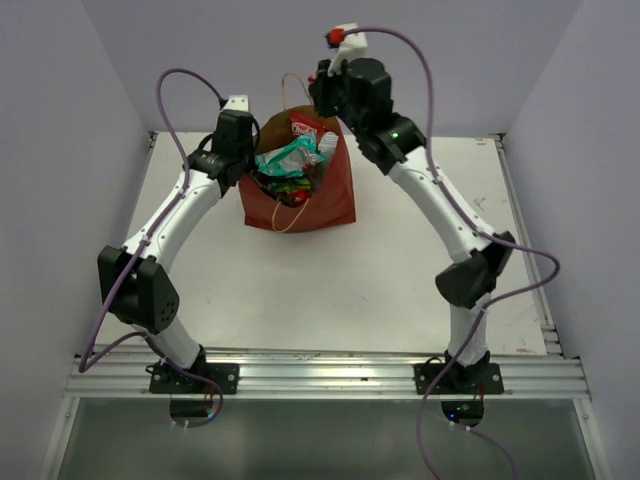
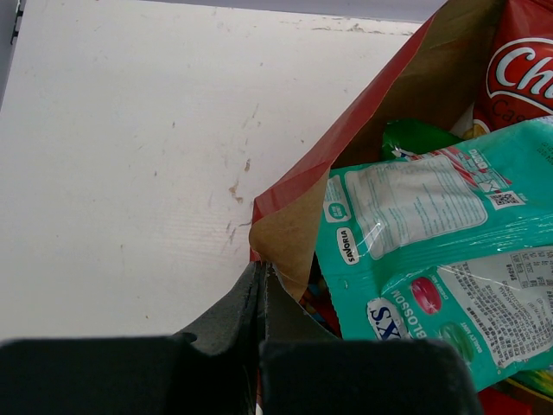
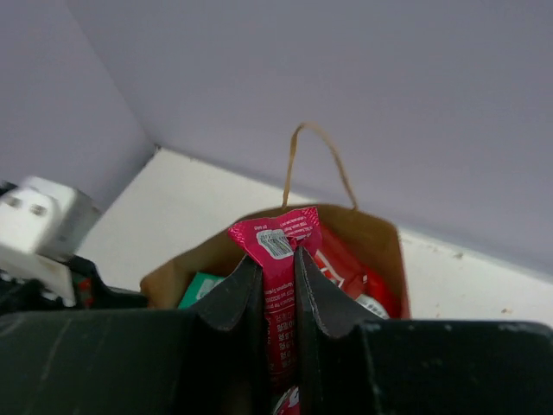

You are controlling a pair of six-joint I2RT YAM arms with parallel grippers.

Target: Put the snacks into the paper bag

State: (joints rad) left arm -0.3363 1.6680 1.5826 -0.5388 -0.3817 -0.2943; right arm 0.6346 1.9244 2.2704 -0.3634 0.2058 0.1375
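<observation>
The reddish-brown paper bag [image 1: 322, 203] stands upright at the back middle of the table, its mouth open. Several snacks lie inside: a teal packet [image 2: 432, 225], a red chip bag with a white logo [image 2: 523, 73] and something green [image 2: 415, 138]. My left gripper [image 2: 262, 270] is shut on the bag's left rim [image 2: 289, 229]. My right gripper [image 3: 278, 255] hangs over the bag's mouth [image 3: 371, 238], shut on a small pink packet [image 3: 278, 238] that stands up between its fingers. A red packet [image 3: 346, 268] shows in the bag below it.
The bag's tan cord handle [image 3: 318, 164] loops up at its far side, and another handle [image 1: 290, 215] hangs down its front. Purple walls close in the white table [image 1: 330, 290] behind and at both sides. A metal rail [image 1: 330, 375] runs along the near edge.
</observation>
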